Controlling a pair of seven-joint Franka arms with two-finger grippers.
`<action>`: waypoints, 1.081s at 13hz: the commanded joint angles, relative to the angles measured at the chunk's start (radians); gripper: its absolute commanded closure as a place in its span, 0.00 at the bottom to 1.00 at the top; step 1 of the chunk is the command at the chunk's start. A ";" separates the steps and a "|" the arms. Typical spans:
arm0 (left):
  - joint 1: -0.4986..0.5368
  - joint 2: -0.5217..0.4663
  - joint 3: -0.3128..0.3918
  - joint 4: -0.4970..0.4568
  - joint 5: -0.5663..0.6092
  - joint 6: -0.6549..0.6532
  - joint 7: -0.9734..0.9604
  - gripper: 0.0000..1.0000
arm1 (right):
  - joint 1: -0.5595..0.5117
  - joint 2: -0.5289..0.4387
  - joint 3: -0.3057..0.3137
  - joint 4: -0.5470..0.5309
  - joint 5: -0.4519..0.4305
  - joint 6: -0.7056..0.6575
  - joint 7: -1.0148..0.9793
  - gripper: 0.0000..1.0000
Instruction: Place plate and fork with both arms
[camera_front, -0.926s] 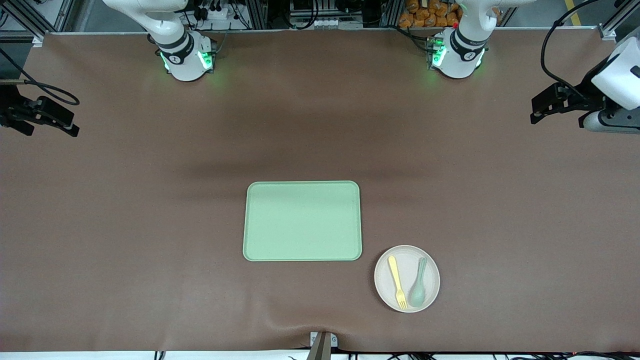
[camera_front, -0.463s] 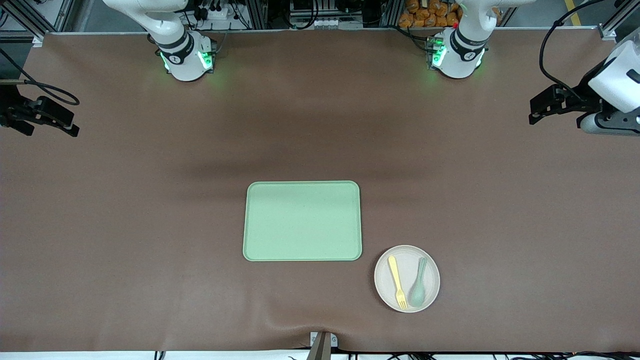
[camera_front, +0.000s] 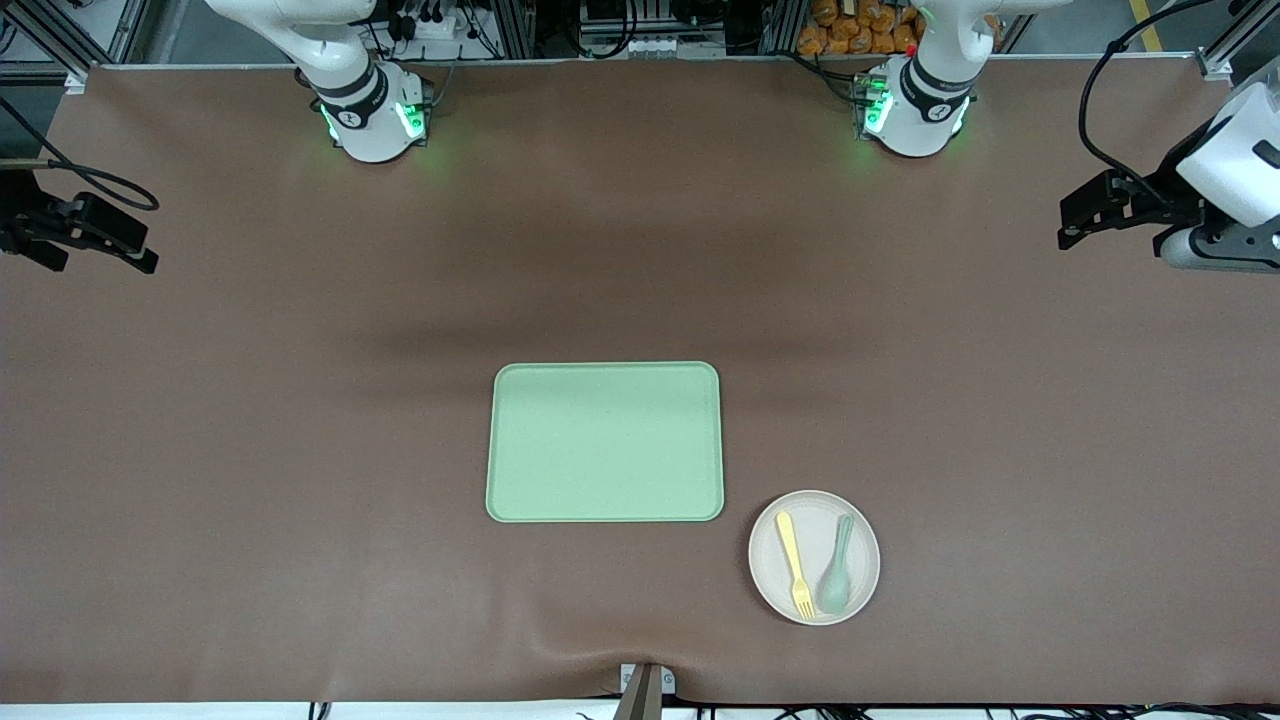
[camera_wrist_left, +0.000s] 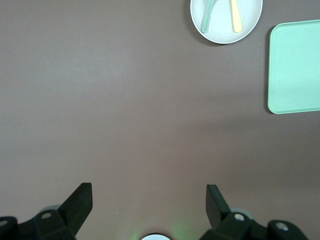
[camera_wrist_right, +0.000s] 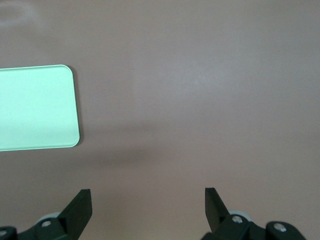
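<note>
The off-white round plate (camera_front: 815, 530) lies on the brown table, beside the green tray's corner and nearer to the front camera. On the plate the pale-yellow fork (camera_front: 795, 565) lies beside a grey-green spoon (camera_front: 836, 580). My left gripper (camera_front: 1075, 225) hangs open and holds nothing, over the table's edge at the left arm's end. In the left wrist view the left gripper (camera_wrist_left: 149, 197) is well clear of the plate (camera_wrist_left: 220, 25) and fork (camera_wrist_left: 235, 15). My right gripper (camera_front: 140, 250) hangs open over the right arm's end; in its own view the right gripper (camera_wrist_right: 147, 200) has only bare table under it.
A rectangular light-green tray (camera_front: 605, 441) lies empty at the table's middle; it also shows as the tray (camera_wrist_left: 295, 65) and the tray (camera_wrist_right: 35, 107) in the wrist views. The arms' green-lit bases (camera_front: 375, 120) stand along the table's back edge.
The left arm's hand has shifted very slightly at the table's end. The right arm, plate, fork and tray have not moved.
</note>
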 joint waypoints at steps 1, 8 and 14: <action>0.009 -0.005 0.001 -0.002 -0.016 0.001 0.015 0.00 | 0.003 -0.007 -0.009 0.000 0.014 -0.006 0.001 0.00; 0.007 0.011 0.001 -0.004 -0.018 0.001 0.014 0.00 | 0.002 -0.007 -0.007 0.000 0.014 -0.006 0.001 0.00; 0.006 0.071 0.001 -0.002 -0.048 0.040 -0.002 0.00 | 0.000 -0.007 -0.007 0.000 0.014 -0.006 0.001 0.00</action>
